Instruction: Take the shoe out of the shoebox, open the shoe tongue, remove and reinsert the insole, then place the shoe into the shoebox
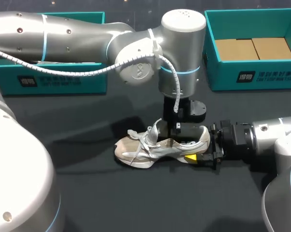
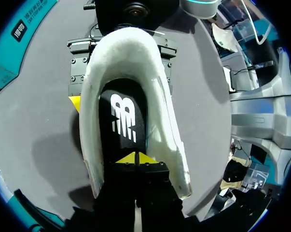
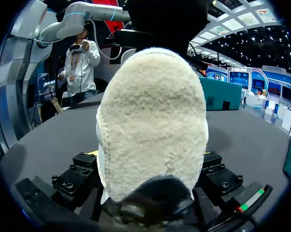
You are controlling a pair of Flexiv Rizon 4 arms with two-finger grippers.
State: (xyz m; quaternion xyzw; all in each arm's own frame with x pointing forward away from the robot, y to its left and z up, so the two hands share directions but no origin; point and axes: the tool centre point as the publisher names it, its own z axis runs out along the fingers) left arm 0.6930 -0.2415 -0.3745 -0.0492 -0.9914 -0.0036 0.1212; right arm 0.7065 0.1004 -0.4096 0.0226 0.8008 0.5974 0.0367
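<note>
Head view: a pale shoe (image 1: 155,147) stands upright on its sole at the centre of the dark worktop (image 1: 87,193), outside both boxes. Its long axis runs left to right across the frame, toe towards the left, heel towards the right; the laces (image 1: 140,137) lie loose over the forefoot. The left arm enters from the upper left and drops vertically into the shoe's opening. The right arm enters from the right edge, level with the worktop.

Left wrist view: the left pincer (image 2: 135,158) is inside the shoe, its yellow tips drawn together against the black insole (image 2: 123,121); whether they grip the insole cannot be told.

Right wrist view: the woolly heel fills the centre. The right pincer (image 1: 198,147) is clamped on the shoe, one finger on each side of the heel.

Two teal shoeboxes sit along the top of the frame, one at upper left (image 1: 63,82), one at upper right (image 1: 251,72) holding brown cardboard (image 1: 254,48).
</note>
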